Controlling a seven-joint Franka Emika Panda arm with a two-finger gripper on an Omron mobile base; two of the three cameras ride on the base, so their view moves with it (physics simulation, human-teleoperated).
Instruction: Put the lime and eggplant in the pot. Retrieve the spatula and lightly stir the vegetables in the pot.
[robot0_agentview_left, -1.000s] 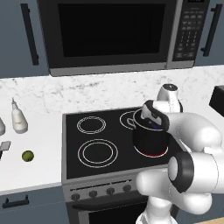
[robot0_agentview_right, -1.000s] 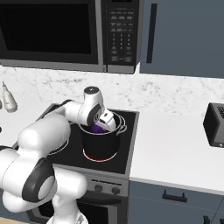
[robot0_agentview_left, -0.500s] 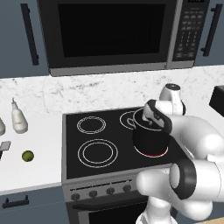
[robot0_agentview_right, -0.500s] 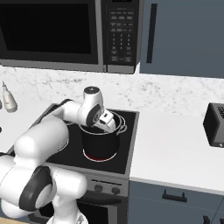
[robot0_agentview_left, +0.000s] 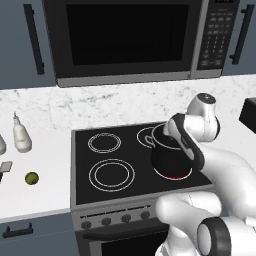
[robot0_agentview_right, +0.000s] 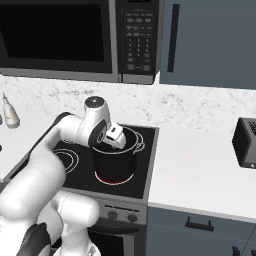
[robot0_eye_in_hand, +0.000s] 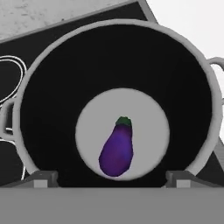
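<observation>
The black pot (robot0_agentview_left: 169, 164) (robot0_agentview_right: 115, 167) stands on the stove's front right burner, which glows red under it. In the hand view I look straight down into the pot (robot0_eye_in_hand: 48, 96). The purple eggplant (robot0_eye_in_hand: 117, 149) lies loose on its grey floor, stem cap pointing away. My gripper (robot0_eye_in_hand: 111, 179) hangs open just above the rim, fingertips (robot0_eye_in_hand: 41, 178) wide apart and touching nothing. The hand (robot0_agentview_right: 115, 137) hovers over the pot's mouth. The lime (robot0_agentview_left: 32, 178) rests on the counter left of the stove. A flat grey spatula blade (robot0_agentview_left: 4, 167) lies at the frame's left edge.
A white bottle (robot0_agentview_left: 20, 138) (robot0_agentview_right: 10, 115) stands on the left counter behind the lime. The microwave (robot0_agentview_left: 125, 40) hangs over the stove. A dark toaster (robot0_agentview_right: 246, 142) sits on the right counter. Other burners (robot0_agentview_left: 111, 175) are bare.
One second ago the eggplant was between the fingers over the pot. The jaws have opened and the eggplant has dropped to the pot's floor.
</observation>
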